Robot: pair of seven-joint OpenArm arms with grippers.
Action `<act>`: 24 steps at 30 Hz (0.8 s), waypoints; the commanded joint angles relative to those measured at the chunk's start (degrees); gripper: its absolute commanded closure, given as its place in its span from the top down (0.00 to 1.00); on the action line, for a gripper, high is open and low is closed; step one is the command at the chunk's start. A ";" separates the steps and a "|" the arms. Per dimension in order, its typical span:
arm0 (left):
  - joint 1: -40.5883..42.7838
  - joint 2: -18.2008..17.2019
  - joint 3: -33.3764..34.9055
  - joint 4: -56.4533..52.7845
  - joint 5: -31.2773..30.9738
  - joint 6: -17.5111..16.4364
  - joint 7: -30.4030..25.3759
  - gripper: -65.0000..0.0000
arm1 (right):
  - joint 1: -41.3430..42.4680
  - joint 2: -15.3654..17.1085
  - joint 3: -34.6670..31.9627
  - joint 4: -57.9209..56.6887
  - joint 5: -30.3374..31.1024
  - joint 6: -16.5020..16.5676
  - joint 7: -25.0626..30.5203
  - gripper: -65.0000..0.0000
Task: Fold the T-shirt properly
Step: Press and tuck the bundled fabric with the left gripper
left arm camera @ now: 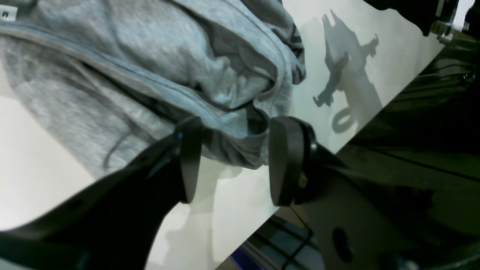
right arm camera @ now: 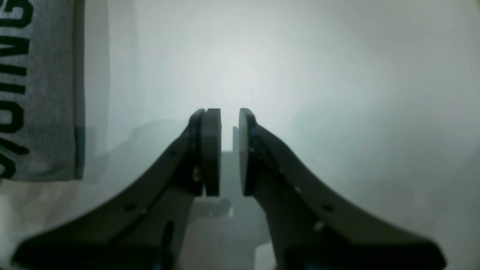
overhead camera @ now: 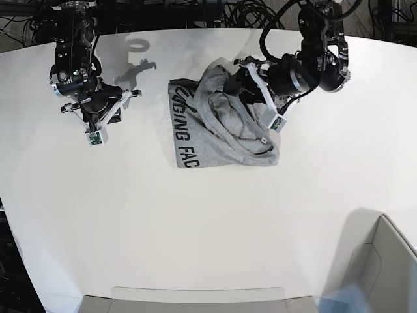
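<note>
The T-shirt (overhead camera: 218, 124) lies crumpled in the middle of the white table (overhead camera: 195, 215), light grey with black lettering (overhead camera: 182, 134) along its left edge. In the left wrist view my left gripper (left arm camera: 236, 161) is partly open. A bunched fold of the T-shirt (left arm camera: 150, 75) lies on the table below its fingertips, and neither pad presses on it. My right gripper (right arm camera: 229, 150) hovers over bare table to the left of the shirt (right arm camera: 41, 93). Its pads stand a narrow gap apart with nothing between them. In the base view the left gripper (overhead camera: 242, 83) is at the shirt's top right and the right gripper (overhead camera: 101, 120) is far to the left.
The table's edge (left arm camera: 300, 195) runs close beside the left gripper, with dark frame and cables beyond it. A grey bin (overhead camera: 384, 261) stands at the lower right and a grey tray (overhead camera: 195, 300) at the front edge. Cables crowd the back.
</note>
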 commanded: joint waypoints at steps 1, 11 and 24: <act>-0.41 0.25 -0.12 0.89 -1.32 0.34 -0.55 0.47 | 0.69 0.44 0.16 0.74 0.11 0.29 1.10 0.13; -1.02 2.80 2.87 -2.45 -1.14 11.33 -0.55 0.47 | 0.77 0.97 0.24 0.74 0.02 0.29 1.10 0.13; -2.52 2.89 3.23 -3.95 -1.05 12.56 -0.77 0.39 | 0.77 2.20 0.33 0.74 0.02 0.29 1.10 0.13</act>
